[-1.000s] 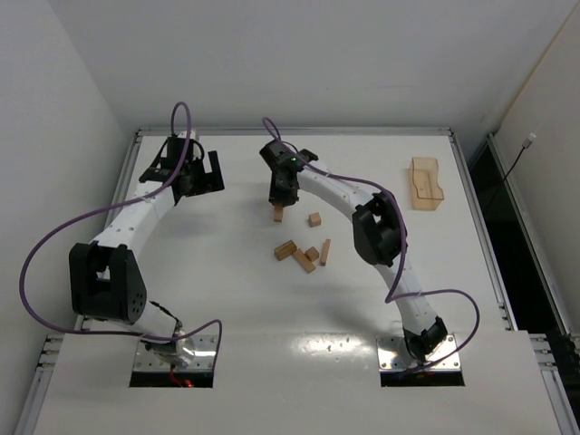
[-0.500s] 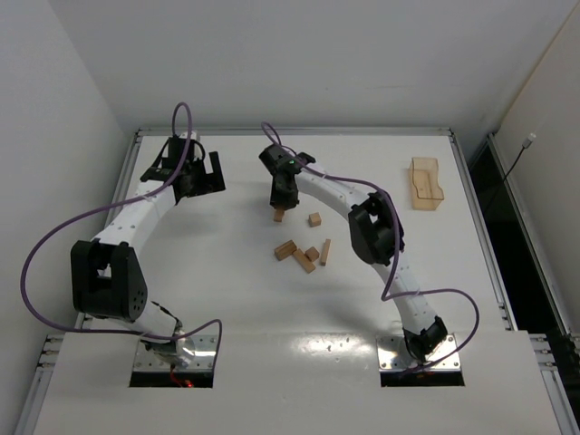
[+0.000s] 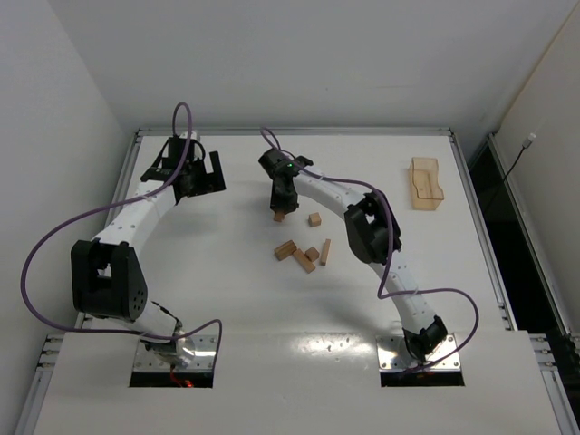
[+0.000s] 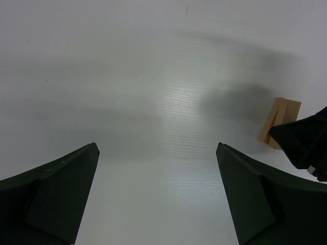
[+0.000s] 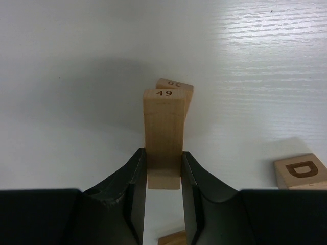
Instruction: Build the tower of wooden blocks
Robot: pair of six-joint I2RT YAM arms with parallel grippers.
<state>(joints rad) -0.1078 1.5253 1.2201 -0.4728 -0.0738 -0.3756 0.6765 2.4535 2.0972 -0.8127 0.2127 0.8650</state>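
My right gripper [image 5: 163,168] is shut on a long wood block marked 49 [image 5: 163,132], holding it right beside another block marked 30 [image 5: 176,85] on the table. In the top view this gripper [image 3: 280,207] hangs over the small block [image 3: 279,217]. A block with the letter D [image 5: 300,171] lies to the right. Several loose blocks [image 3: 304,254] lie nearer the arms, one small cube [image 3: 314,219] apart. My left gripper [image 3: 204,177] is open and empty at the far left; its view shows the block pair [image 4: 278,122] at the right.
An amber plastic bin [image 3: 425,184] stands at the far right of the white table [image 3: 227,299]. The right arm's dark gripper body [image 4: 306,148] shows at the right edge of the left wrist view.
My right gripper has moved down toward the table with the block, and now sits over the small block. The left arm has not moved.
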